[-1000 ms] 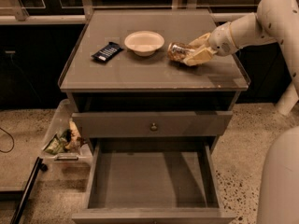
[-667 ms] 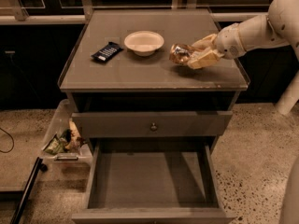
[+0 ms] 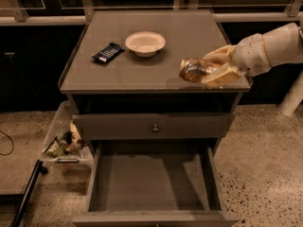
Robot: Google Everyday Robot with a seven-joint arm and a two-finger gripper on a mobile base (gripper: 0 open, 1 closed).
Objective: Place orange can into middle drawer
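My gripper (image 3: pixel 214 69) comes in from the right and is shut on the orange can (image 3: pixel 195 70), a shiny orange-gold can held on its side. It hangs just above the front right part of the cabinet top (image 3: pixel 118 74), near its front edge. The middle drawer (image 3: pixel 150 183) stands pulled out below, its wide grey floor bare. It lies lower and to the left of the can.
A white bowl (image 3: pixel 145 43) and a dark blue snack packet (image 3: pixel 108 52) sit on the cabinet top. The shut upper drawer front has a small round knob (image 3: pixel 155 128). A clear bin with wrappers (image 3: pixel 65 143) stands on the floor at the left.
The gripper has lifted the can off the cabinet top and carried it toward the front edge. The bowl, the packet and the drawer have not moved.
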